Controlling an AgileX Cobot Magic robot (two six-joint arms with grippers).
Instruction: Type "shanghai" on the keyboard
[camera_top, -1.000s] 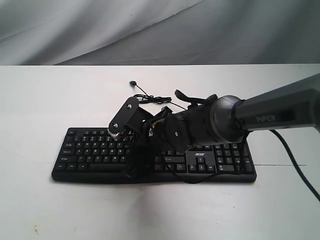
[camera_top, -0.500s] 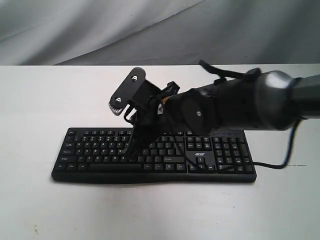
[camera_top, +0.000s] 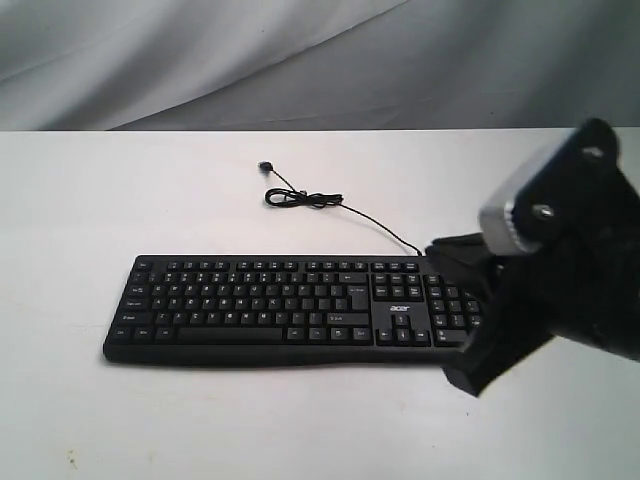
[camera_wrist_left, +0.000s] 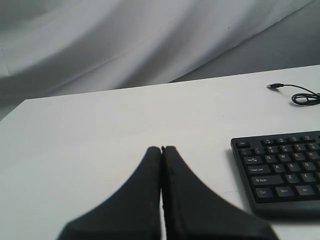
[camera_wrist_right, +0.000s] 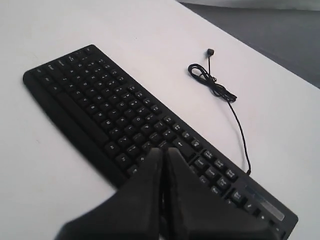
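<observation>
The black keyboard (camera_top: 300, 300) lies flat across the middle of the white table (camera_top: 120, 200), with most of its keys uncovered. My right gripper (camera_top: 468, 375) hangs raised off the keyboard's right end, near the number pad. In the right wrist view the right gripper (camera_wrist_right: 163, 150) is shut and empty, and the keyboard (camera_wrist_right: 100, 95) lies well below its tips. The left gripper (camera_wrist_left: 161, 149) is shut with nothing in it, over bare table beside the left end of the keyboard (camera_wrist_left: 280, 165). It does not show in the exterior view.
The keyboard's thin black cable (camera_top: 330, 203) loops on the table behind it and ends in a loose plug (camera_top: 265, 166). Grey cloth (camera_top: 300, 60) hangs behind the table's far edge.
The right arm has lifted off the middle keys and swung away to the right end of the keyboard, uncovering most of the keys. The keyboard has not moved.
</observation>
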